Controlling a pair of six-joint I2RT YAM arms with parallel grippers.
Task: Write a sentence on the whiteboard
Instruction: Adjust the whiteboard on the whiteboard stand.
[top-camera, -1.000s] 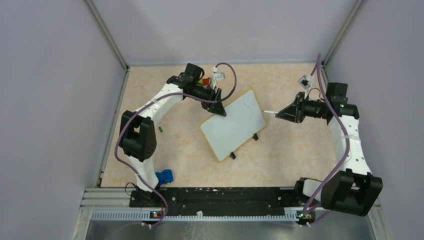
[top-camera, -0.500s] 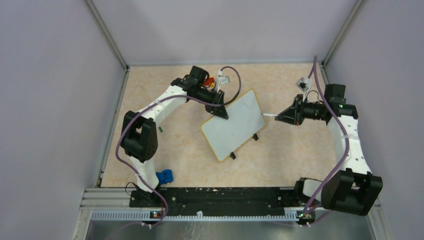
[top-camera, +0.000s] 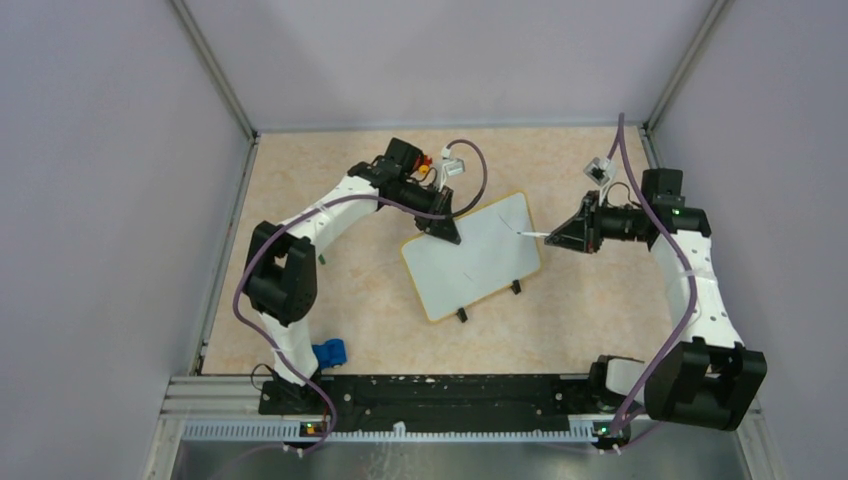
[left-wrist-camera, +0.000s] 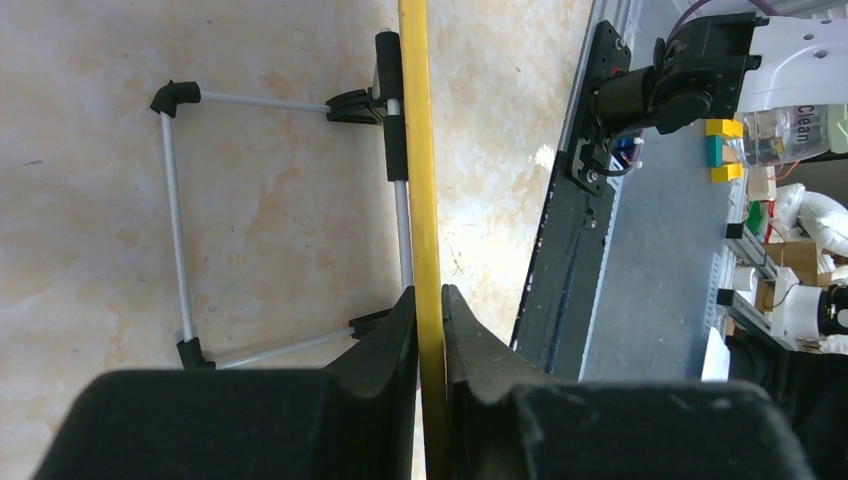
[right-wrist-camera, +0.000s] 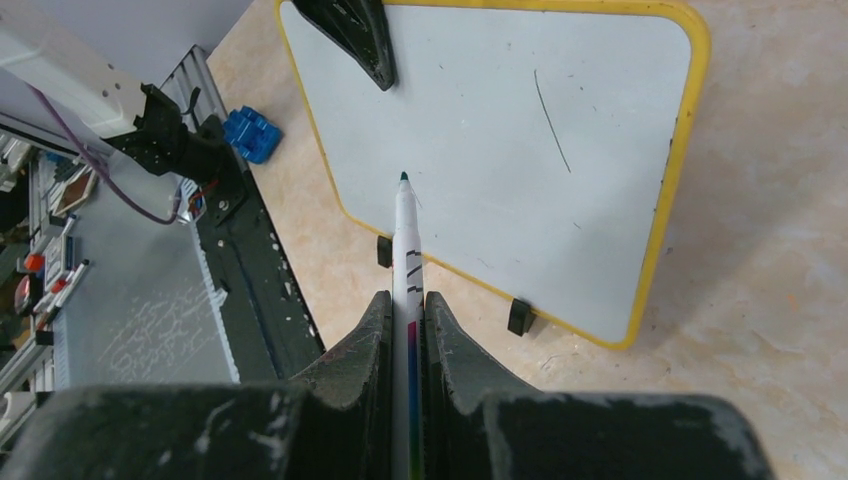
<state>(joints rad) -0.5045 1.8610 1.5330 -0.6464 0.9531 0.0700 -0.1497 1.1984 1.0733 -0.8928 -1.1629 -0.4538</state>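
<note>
Left fingers (left-wrist-camera: 385, 345) pinch the whiteboard (right-wrist-camera: 500, 150) by its rim, right fingers (right-wrist-camera: 362, 355) clamp a marker (right-wrist-camera: 408, 240) over its nearly blank face; writing likely starts next.

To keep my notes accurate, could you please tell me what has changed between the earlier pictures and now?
The left end effector closed onto the yellow rim of the whiteboard and swung it clockwise, seen from above, so the marker tip now lies over its surface. The right end effector stayed shut on the marker; the blue object stayed put.
</note>
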